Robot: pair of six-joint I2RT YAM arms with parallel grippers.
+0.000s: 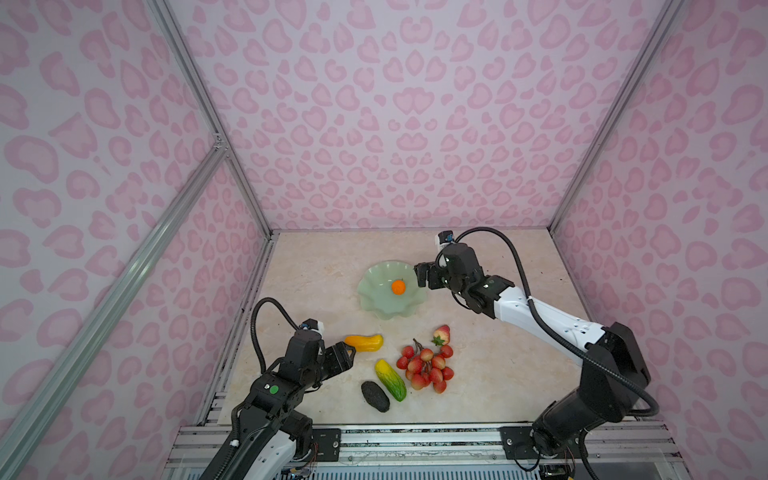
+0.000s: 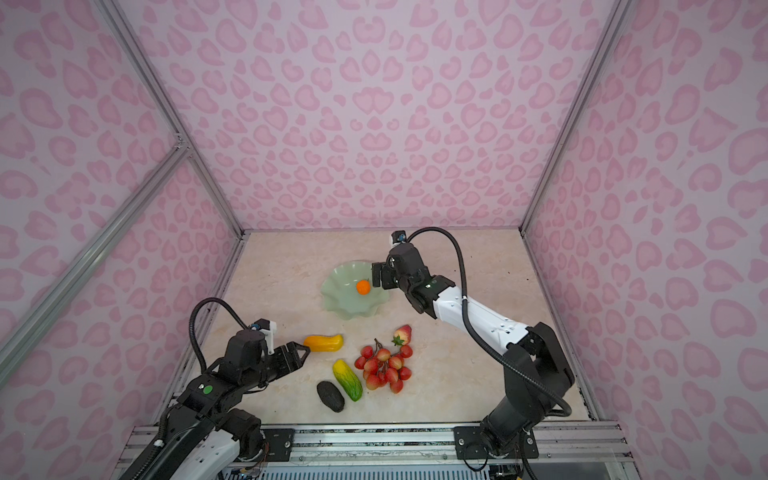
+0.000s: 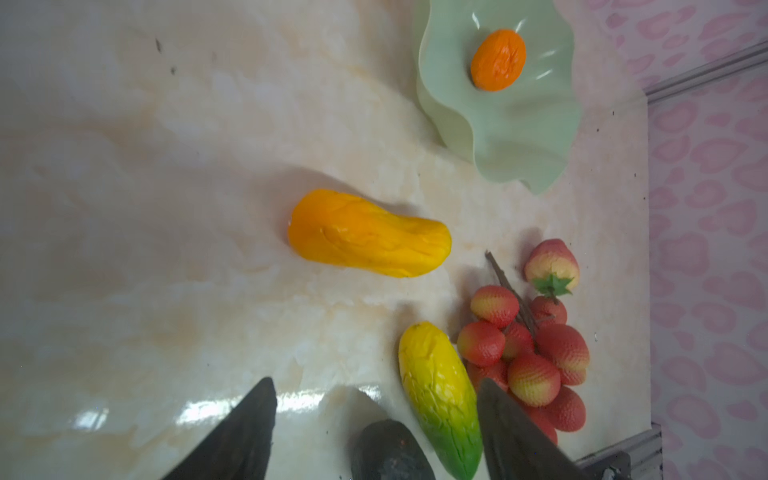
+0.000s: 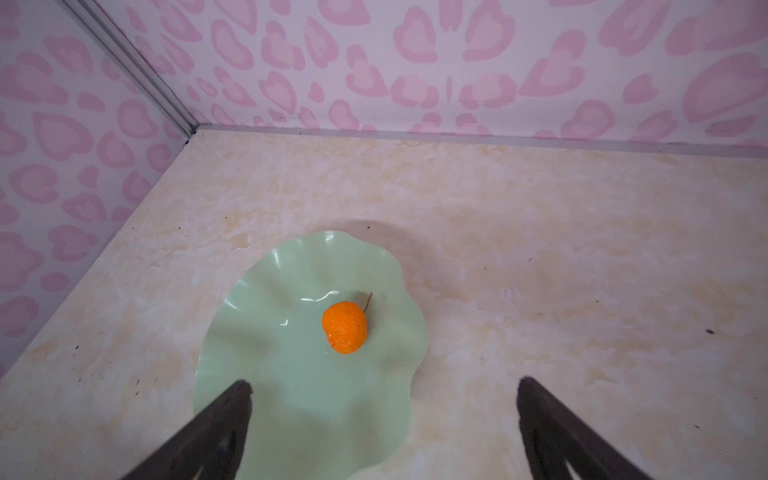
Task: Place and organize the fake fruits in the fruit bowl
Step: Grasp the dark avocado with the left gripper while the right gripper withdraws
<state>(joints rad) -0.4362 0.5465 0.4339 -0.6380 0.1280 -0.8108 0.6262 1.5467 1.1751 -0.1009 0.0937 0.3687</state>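
In both top views the fruit bowl (image 1: 380,301) stands in the middle of the worktop (image 1: 507,374), with only the orange ball (image 1: 398,286) inside. The right claw (image 4: 384,384) hovers at the bowl's right rim, released and empty. Below the bowl, on the worktop, lie the orange-yellow oblong (image 1: 364,343), strawberry (image 1: 441,334), berry bunch (image 1: 426,368), yellow-green oblong (image 1: 390,380) and dark oval (image 1: 375,397). The left claw (image 3: 376,382), at lower left, is released too and grasps nothing, near the left end of the orange-yellow oblong.

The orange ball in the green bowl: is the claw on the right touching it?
Apart. In the right wrist view the right gripper has its jaws open, short of the orange ball, with bare fruit bowl showing between them.
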